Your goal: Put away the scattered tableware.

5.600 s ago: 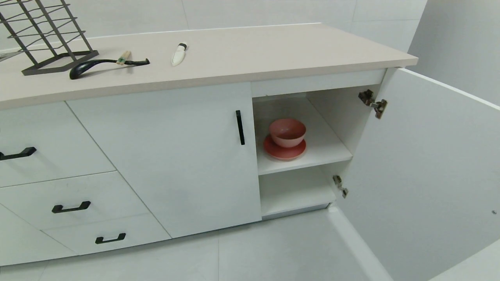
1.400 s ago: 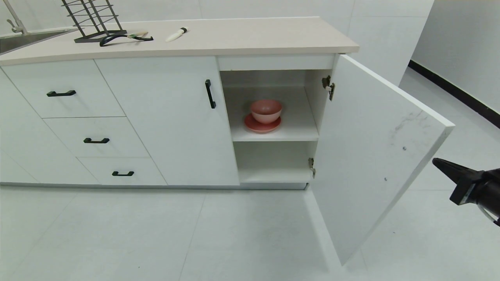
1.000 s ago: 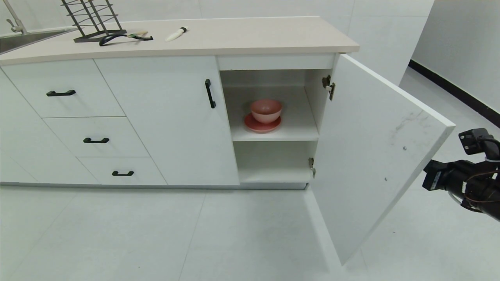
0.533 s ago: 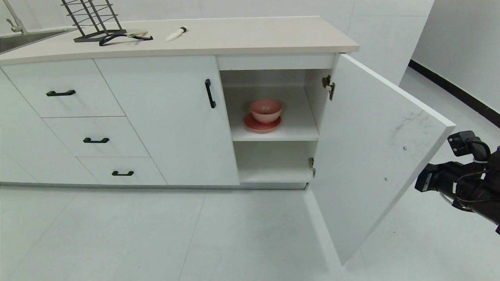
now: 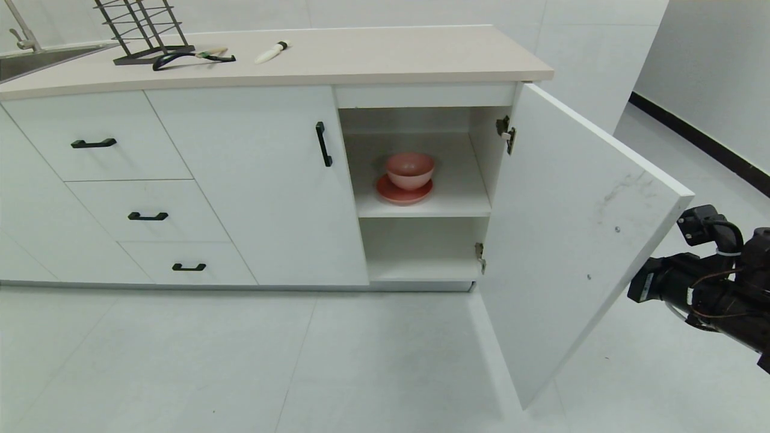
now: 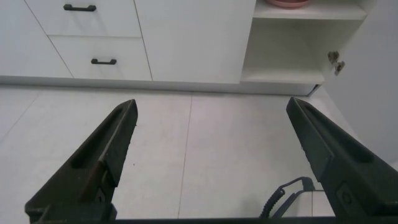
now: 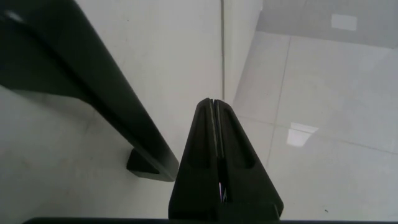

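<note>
A pink bowl [image 5: 409, 169] sits on a red plate [image 5: 404, 191] on the upper shelf of the open cupboard; the plate's edge [image 6: 285, 3] also shows in the left wrist view. On the counter lie a black ladle [image 5: 180, 58], a wood-handled brush [image 5: 213, 53] and a white-handled knife [image 5: 272, 52]. My right arm [image 5: 692, 288] is behind the open door [image 5: 571, 240], its tip hidden by the door's edge. The right gripper [image 7: 214, 106] is shut with nothing in it, against the door's outer face beside the black handle [image 7: 93, 93]. My left gripper [image 6: 211, 104] hangs open over the floor.
A black wire rack [image 5: 141, 30] and a sink [image 5: 36, 60] are at the counter's left end. A closed door [image 5: 258, 180] and three drawers [image 5: 120, 180] lie left of the cupboard. The lower shelf [image 5: 421, 267] is bare. Tiled floor [image 5: 301, 361] spreads in front.
The camera backed away from the cabinet at first. My right arm then came in from the right behind the open door, and the door has swung slightly toward the cupboard.
</note>
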Available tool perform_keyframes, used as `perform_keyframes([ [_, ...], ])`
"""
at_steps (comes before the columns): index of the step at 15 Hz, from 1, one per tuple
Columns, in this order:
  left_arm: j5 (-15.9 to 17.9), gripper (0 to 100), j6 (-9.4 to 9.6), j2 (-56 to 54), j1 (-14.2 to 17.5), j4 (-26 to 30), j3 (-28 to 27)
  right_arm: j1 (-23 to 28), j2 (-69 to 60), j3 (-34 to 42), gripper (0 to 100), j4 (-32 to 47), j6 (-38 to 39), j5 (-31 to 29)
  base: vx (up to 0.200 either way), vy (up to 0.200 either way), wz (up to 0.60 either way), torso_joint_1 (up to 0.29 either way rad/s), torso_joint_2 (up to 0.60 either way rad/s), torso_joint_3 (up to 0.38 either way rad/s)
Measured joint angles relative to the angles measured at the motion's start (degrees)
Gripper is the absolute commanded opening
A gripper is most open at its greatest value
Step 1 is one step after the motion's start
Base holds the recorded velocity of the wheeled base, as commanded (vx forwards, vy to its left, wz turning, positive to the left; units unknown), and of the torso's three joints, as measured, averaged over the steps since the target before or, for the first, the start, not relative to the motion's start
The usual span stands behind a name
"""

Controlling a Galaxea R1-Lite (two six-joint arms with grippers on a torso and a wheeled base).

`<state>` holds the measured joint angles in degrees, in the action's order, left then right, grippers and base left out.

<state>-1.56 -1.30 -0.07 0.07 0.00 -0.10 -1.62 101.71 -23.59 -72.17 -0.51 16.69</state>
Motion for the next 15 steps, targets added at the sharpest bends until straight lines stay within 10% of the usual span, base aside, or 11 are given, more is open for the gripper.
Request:
perform_keyframes([
  [15,0.00,100,-0.06,0.00,0.00,0.00,0.00,-14.20,1.18,-1.24,0,-0.06,0.09,-0.05,0.000,0.000,0.00,0.000,0.00,0.000],
])
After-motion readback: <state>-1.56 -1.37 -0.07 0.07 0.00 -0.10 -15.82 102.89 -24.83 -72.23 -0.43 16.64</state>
